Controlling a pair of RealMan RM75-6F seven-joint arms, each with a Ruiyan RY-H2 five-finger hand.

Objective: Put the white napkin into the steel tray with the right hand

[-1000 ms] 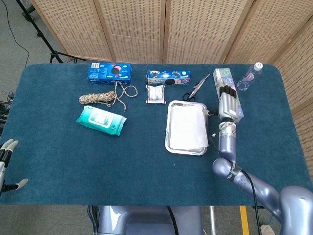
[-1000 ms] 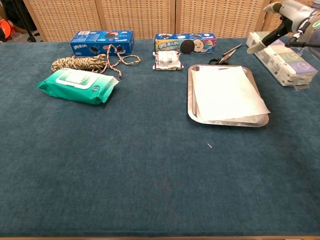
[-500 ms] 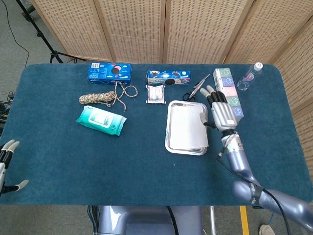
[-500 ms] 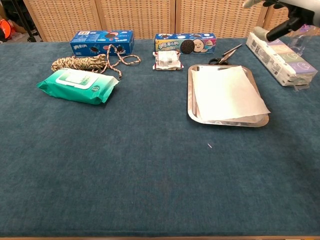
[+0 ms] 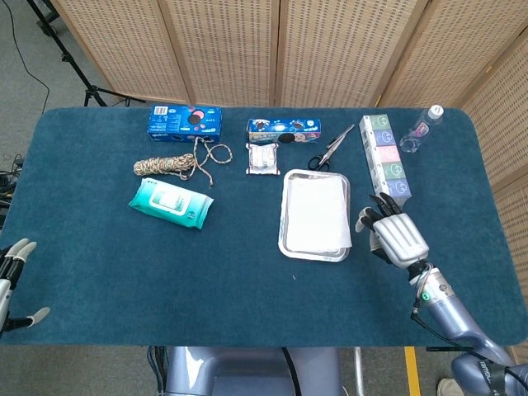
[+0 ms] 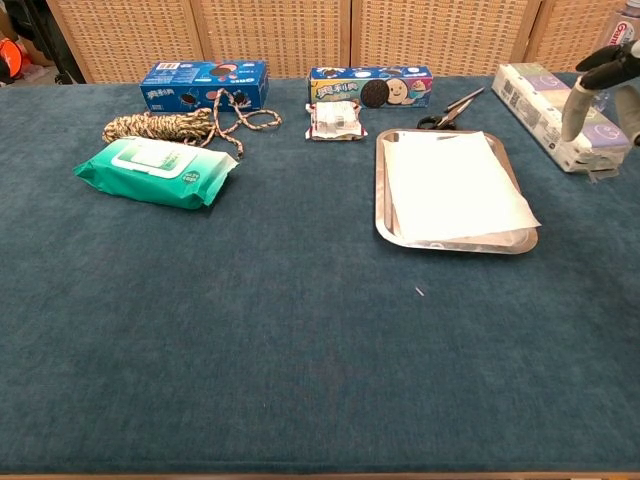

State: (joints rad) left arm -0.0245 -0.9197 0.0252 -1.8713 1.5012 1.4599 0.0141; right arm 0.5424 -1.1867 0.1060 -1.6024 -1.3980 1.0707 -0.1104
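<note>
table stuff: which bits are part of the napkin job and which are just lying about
Part of the job:
white napkin, lying in the tray
steel tray
right robot hand, holding nothing

Just lying about:
green wipes pack
rope
two blue cookie boxes
small snack packet
scissors
tissue pack
water bottle

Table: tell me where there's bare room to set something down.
Bare cloth fills the whole near half, below the wipes and tray, and the gap between them. The far edge is crowded: rope, cookie boxes, scissors, tissue pack.
</note>
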